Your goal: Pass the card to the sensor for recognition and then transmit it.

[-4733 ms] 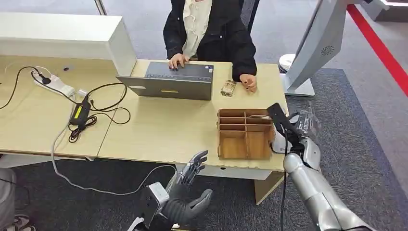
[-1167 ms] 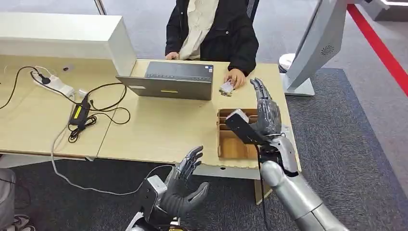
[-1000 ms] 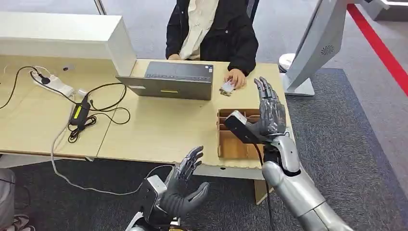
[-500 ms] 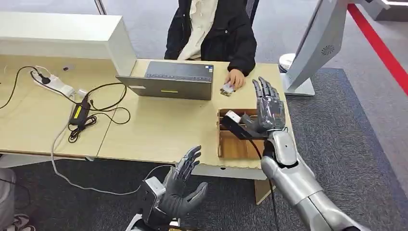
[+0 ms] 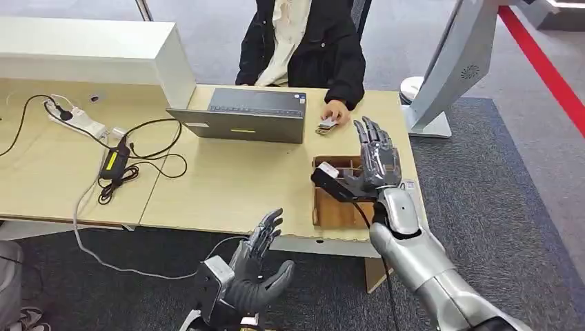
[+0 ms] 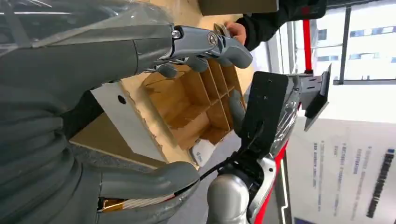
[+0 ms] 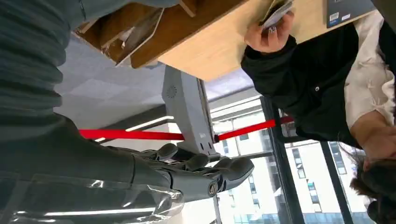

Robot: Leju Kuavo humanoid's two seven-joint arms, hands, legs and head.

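Bare desk (image 5: 227,186) between laptop (image 5: 241,117) and near edge, with the tray (image 5: 330,207) at the right front corner. Card (image 5: 327,125) pinched in a person's hand (image 5: 336,112) on the desk beyond the tray, long axis roughly along the desk's width, tilted. Right hand (image 5: 376,160) raised over the tray, fingers spread, empty; left hand (image 5: 259,272) low off the front edge, fingers apart, empty

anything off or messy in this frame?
Nothing spilled or damaged. The one odd point: the card is pinched in the person's hand near the laptop, not by the robot. The right hand hovers open over the wooden divided tray; the left hand is open below the desk edge.
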